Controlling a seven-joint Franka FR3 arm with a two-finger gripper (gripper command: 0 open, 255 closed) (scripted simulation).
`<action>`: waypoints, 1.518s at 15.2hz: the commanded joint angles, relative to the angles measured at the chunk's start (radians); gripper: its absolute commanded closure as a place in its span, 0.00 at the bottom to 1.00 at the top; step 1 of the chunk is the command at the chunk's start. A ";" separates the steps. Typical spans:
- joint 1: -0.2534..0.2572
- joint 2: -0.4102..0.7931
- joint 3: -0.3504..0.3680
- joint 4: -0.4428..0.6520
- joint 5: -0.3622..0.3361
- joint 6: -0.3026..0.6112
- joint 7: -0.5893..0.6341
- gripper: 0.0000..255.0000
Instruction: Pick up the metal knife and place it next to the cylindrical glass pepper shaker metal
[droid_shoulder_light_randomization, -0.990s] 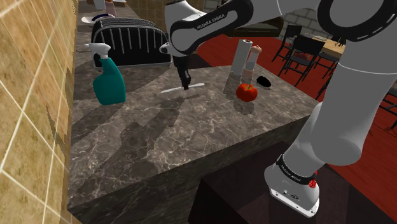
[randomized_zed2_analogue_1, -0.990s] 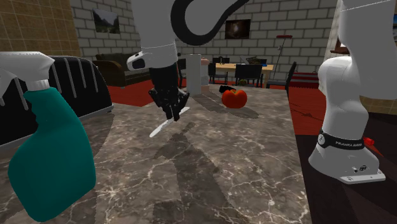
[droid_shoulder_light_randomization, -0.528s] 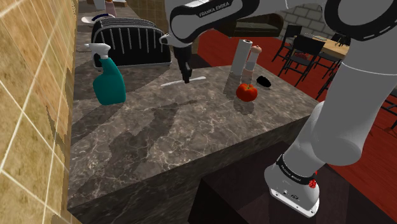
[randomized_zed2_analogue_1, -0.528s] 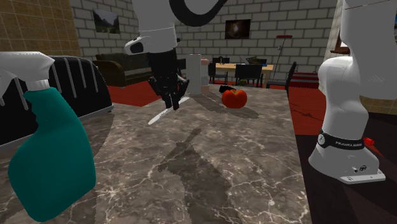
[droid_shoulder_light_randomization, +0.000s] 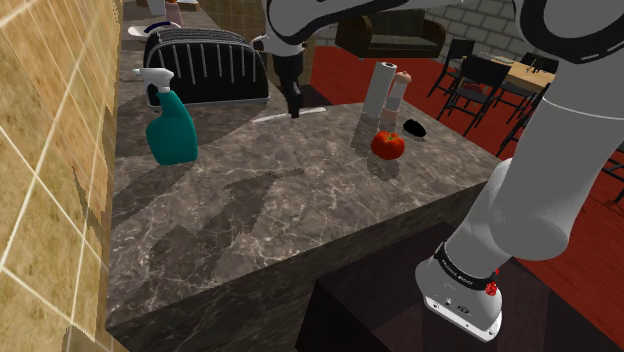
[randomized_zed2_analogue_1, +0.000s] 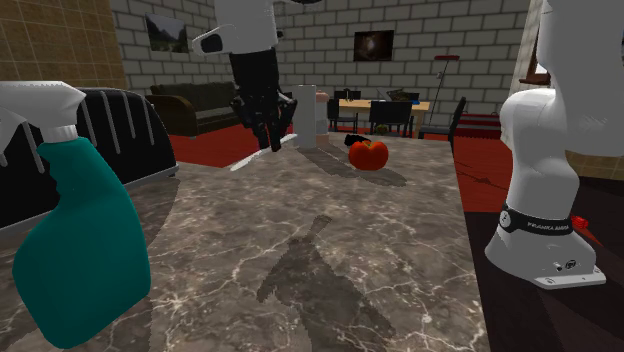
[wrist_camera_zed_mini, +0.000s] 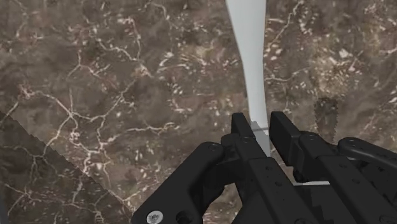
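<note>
Gripper (droid_shoulder_light_randomization: 293, 108) pinching pale knife (droid_shoulder_light_randomization: 268, 119) near mid-length; knife held roughly level above dark marble counter (droid_shoulder_light_randomization: 300, 210), near toaster (droid_shoulder_light_randomization: 205, 65); pepper shaker (droid_shoulder_light_randomization: 398, 93) well apart toward shoulder view's right.

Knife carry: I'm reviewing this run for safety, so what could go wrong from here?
The gripper clasps the thin knife by the fingertips alone; it may swivel or slip out. The tomato sits close by the two shakers, so the long knife could knock something over there.
</note>
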 joint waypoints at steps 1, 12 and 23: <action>-0.001 -0.006 0.000 0.018 0.001 -0.024 -0.005 1.00; 0.002 -0.020 0.001 0.147 0.005 -0.166 -0.025 1.00; 0.004 -0.006 0.001 0.313 0.005 -0.317 -0.045 1.00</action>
